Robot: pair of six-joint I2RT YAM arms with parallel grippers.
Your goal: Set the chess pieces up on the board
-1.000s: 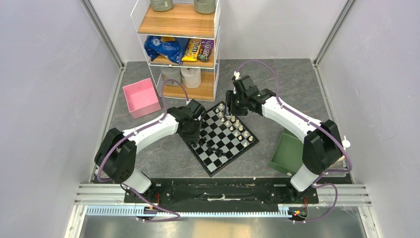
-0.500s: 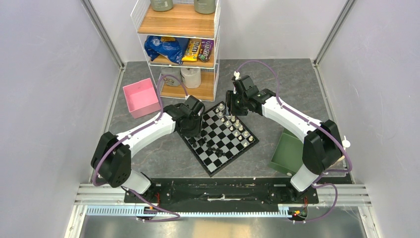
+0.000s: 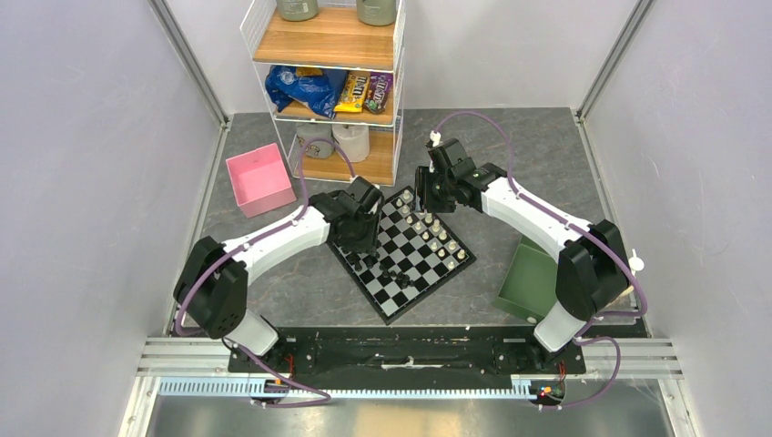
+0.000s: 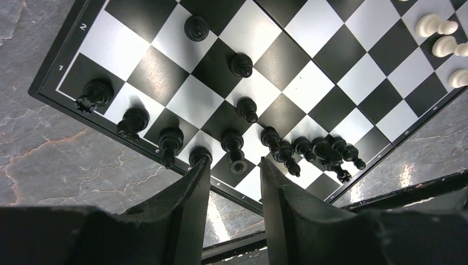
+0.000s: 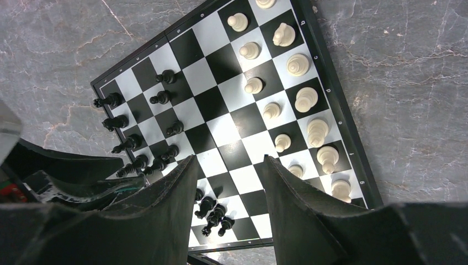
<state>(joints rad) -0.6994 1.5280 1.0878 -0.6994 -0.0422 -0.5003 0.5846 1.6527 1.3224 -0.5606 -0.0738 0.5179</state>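
Grey marbled surface [image 3: 300, 282] under checked black-and-white board [image 3: 398, 293]. Parted, empty: left gripper [image 4: 233, 163], right gripper [image 5: 229, 159]. Pinch crowded small black pieces [image 4: 323, 149] singly.

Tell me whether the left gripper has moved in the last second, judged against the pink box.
Yes, slightly: in the top view the left gripper has shifted right and a little up, away from the pink box.

One board [image 3: 395, 298], one box [image 3: 265, 197], one tray [image 3: 531, 276]
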